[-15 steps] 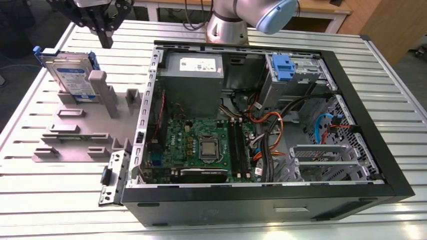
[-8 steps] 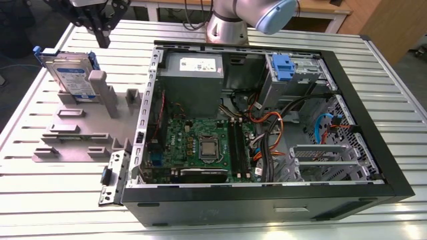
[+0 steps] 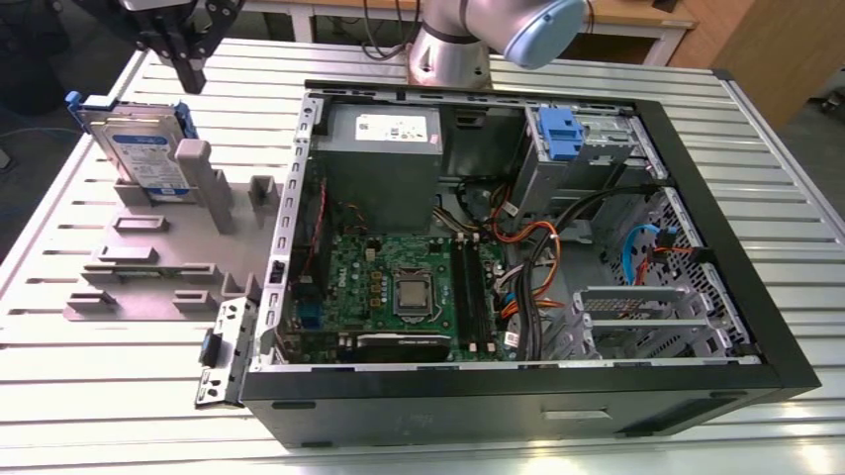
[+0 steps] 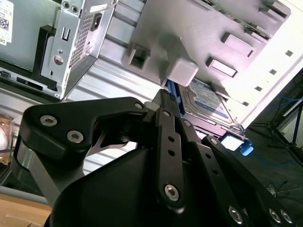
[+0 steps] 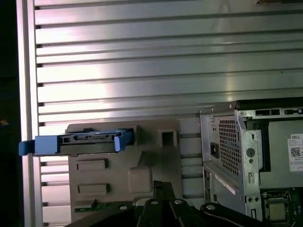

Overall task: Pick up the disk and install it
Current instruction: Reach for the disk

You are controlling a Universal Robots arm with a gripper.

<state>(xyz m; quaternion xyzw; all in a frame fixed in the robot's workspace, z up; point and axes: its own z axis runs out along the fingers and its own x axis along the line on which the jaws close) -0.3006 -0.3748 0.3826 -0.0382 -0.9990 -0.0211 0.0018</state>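
The end effector (image 3: 193, 77), fingers pressed together and holding nothing, hangs just above the upright disk (image 3: 140, 150).

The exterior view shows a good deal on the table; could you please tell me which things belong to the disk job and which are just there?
Belong to the job: disk, standing in the grey holder; gripper, near it, not touching; open computer case.
Just there: grey power box, green circuit board, orange cables in the case.
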